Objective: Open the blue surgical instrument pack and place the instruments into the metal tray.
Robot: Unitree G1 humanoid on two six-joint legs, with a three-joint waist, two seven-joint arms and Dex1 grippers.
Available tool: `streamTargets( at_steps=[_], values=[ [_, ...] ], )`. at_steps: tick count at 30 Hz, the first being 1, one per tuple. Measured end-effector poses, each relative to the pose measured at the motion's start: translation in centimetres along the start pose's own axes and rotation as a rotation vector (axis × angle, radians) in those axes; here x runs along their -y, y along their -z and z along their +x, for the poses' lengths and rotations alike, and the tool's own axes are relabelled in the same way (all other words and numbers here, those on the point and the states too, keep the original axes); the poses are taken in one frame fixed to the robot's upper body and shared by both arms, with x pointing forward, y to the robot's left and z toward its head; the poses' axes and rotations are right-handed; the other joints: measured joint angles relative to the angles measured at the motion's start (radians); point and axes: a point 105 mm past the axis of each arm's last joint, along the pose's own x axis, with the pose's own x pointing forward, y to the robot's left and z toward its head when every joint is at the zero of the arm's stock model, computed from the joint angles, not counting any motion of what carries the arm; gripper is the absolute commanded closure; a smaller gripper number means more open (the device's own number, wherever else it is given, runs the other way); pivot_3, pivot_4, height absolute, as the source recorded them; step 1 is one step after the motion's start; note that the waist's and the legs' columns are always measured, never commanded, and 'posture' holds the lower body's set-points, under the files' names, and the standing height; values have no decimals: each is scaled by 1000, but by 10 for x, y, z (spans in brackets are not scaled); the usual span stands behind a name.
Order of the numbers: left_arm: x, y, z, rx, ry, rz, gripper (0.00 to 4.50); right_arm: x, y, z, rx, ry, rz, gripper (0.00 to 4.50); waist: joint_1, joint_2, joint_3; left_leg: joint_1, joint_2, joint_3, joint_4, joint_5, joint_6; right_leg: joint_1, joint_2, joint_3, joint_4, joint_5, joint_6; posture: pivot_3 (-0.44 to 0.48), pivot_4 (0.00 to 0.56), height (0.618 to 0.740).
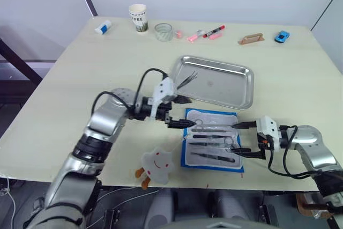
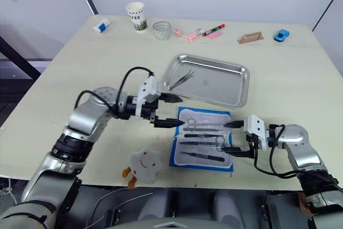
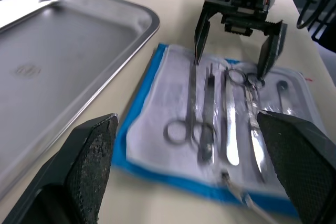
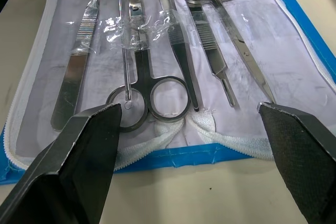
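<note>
The blue surgical instrument pack point(image 1: 214, 116) lies unzipped and flat near the table's front edge, white lining up. Several instruments point(image 4: 142, 77) sit in it side by side: scissors, tweezers and a scalpel-like tool. Just behind the pack stands the metal tray point(image 1: 225, 85), with a few slim instruments at its left end. My left gripper point(image 1: 181, 112) hovers open at the pack's left edge, between pack and tray. At the pack's right edge my right gripper point(image 1: 238, 139) is open too, fingers pointing inward over the lining. Neither gripper holds anything.
Along the table's far edge stand a paper cup point(image 1: 138, 17), a glass point(image 1: 163, 31), pink and red markers point(image 1: 206, 34), a tan handle-shaped piece point(image 1: 251, 38), a small blue toy car point(image 1: 282, 36) and a white tube point(image 1: 103, 26). A star-shaped plush point(image 1: 156, 162) lies front left of the pack.
</note>
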Motion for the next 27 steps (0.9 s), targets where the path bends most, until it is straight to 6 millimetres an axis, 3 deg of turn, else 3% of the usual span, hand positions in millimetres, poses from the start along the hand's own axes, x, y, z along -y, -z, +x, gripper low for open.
streamTargets(
  at_steps=[2, 9, 15, 18, 27],
  values=[
    [-2, 4, 9, -24, 5, -5, 1115, 0, 0, 0, 0, 3, 2, 0, 1, 0, 0, 0, 0, 0, 0, 0, 0, 0, 0, 0, 0, 0, 0, 0, 150, 740],
    [-6, 9, 40, -116, 27, 44, 1115, -2, 1, 2, 13, 26, 13, 0, 1, 0, 0, 0, 0, 0, 0, 0, 0, 0, 1, 1, 0, 0, 0, 0, 150, 740],
    [-9, 18, 45, -164, 35, 59, 1115, -3, 0, 4, 21, 37, 15, 0, -9, 0, 0, 0, 0, 0, 0, 0, 0, 0, 1, 1, 0, 0, 0, 0, 150, 740],
    [-10, 19, 48, -177, 51, 65, 2484, -3, 0, 4, 21, 39, 16, 0, -10, 0, 0, 0, 0, 0, 0, 0, 0, 0, 1, 1, 0, 0, 0, 0, 150, 740],
    [-7, 23, 49, -218, 78, 84, 2484, -3, -1, 5, 23, 46, 16, 0, -14, 0, 0, 0, 0, -1, 0, 0, 0, 0, 2, 1, 0, 0, 0, 0, 150, 740]
  ],
)
